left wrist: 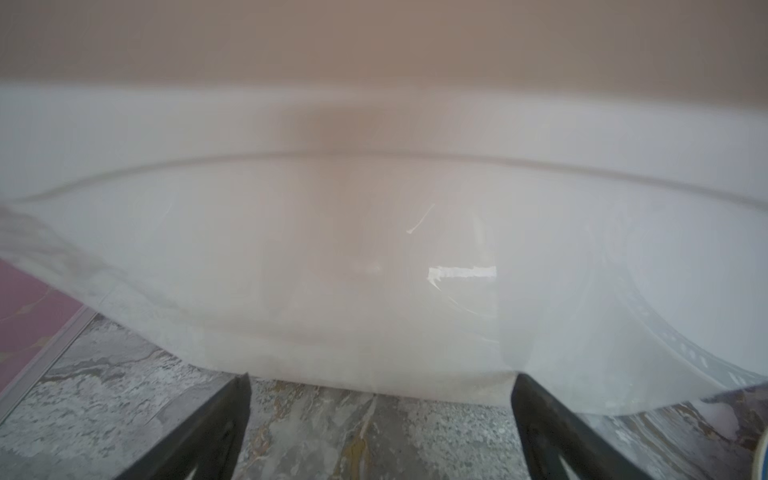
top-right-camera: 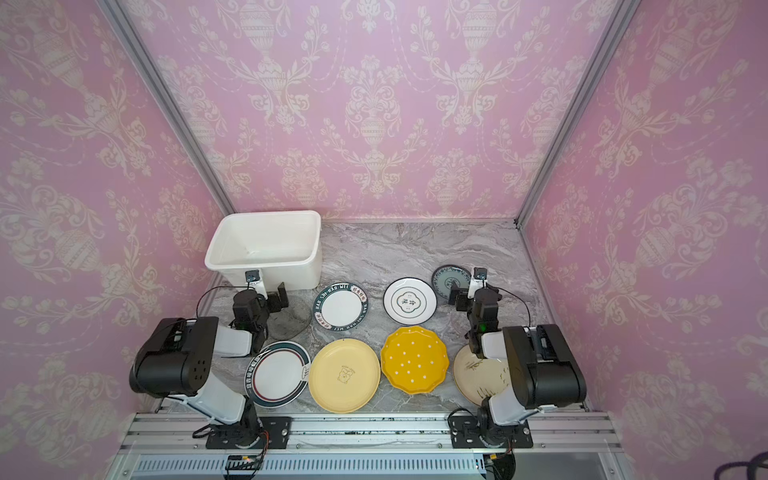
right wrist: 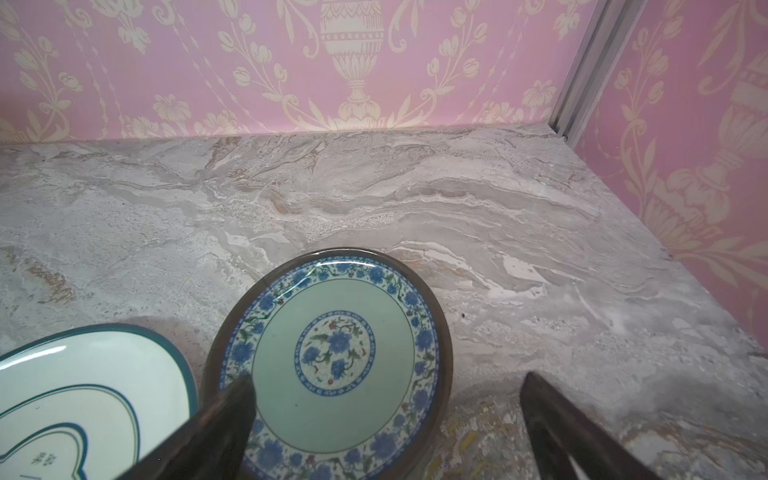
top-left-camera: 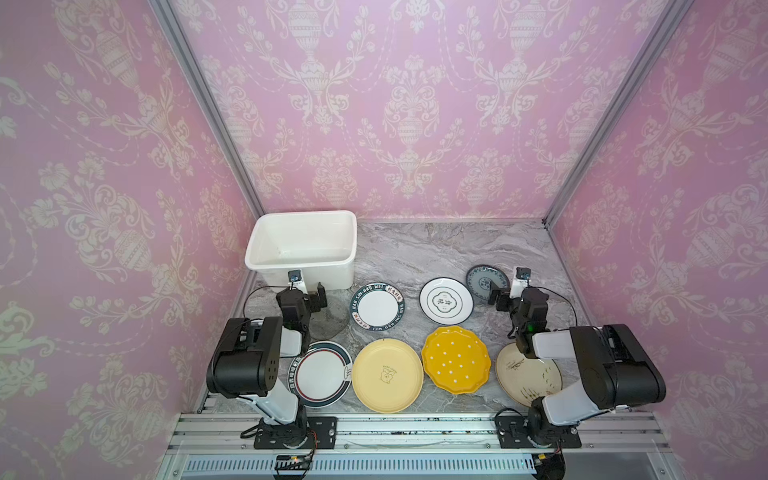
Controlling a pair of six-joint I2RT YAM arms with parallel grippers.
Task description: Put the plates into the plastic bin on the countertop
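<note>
Before the left fingers (left wrist: pixel 216 428) (spread, like the right fingers (right wrist: pixel 557 432) at the blue-patterned plate (right wrist: pixel 336 353)'s edge) stands the plastic bin (top-left-camera: pixel 334 274).

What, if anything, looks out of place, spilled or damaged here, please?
Nothing looks spilled or broken: the plates lie flat on the counter and the bin stands upright, empty. The only blemish is a pale scuff with thin scratches on the bin's wall, in the left wrist view.
</note>
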